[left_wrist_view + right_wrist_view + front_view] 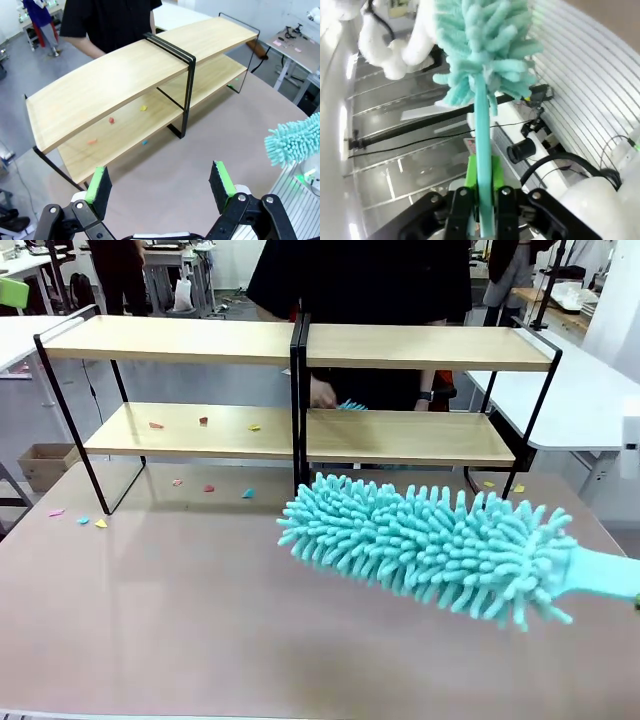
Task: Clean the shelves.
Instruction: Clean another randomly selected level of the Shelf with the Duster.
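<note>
The shelves (300, 345) stand across the far half of the table, two joined units of light wooden boards in a black frame, also seen from above in the left wrist view as shelves (130, 75). Small coloured scraps (203, 421) lie on the lower left board. A fluffy turquoise duster (430, 540) hovers over the table in front of the right unit. My right gripper (482, 200) is shut on the duster's handle (481, 150). My left gripper (160, 182) is open above the table, holding nothing. The duster's tip (295, 140) shows at its right.
More scraps (247, 493) lie on the brown tabletop near the shelves' left legs. A person in black stands behind the shelves, one hand (322, 395) holding a small turquoise thing (350, 405) at the lower board. White tables (590, 400) flank the sides; a cardboard box (45, 465) sits on the floor.
</note>
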Tool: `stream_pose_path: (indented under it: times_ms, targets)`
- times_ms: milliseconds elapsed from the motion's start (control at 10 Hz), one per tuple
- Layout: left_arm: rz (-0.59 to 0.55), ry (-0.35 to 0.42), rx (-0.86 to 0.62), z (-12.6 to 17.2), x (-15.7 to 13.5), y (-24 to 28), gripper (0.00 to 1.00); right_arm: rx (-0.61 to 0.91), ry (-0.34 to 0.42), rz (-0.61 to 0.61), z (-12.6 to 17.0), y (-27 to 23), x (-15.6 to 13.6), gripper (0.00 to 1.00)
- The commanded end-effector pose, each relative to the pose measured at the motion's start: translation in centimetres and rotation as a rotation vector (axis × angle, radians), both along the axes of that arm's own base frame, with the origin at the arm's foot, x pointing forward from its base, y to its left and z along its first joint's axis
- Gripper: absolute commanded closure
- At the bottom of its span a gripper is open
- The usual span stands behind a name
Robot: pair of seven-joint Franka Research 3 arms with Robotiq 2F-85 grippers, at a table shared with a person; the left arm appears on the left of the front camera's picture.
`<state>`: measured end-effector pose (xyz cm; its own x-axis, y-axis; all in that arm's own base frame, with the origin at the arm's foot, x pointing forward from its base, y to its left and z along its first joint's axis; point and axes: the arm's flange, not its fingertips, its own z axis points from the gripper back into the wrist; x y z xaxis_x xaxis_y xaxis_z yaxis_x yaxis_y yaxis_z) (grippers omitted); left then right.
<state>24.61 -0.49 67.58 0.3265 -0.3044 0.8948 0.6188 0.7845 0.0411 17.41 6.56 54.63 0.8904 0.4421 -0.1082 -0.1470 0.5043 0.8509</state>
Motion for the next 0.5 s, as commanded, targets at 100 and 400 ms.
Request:
stream_pose_path:
  times_ms: [100, 400]
  targets:
    - [-0.007, -0.005, -0.008, -0.1, 0.0, 0.1, 0.0, -0.16, -0.133, -0.069, -2.1, 8.3, 3.7, 0.88]
    - [-0.007, -0.005, -0.008, -0.1, 0.0, 0.1, 0.0, -0.157, -0.383, -0.032, -1.9, 15.4, 5.2, 0.88]
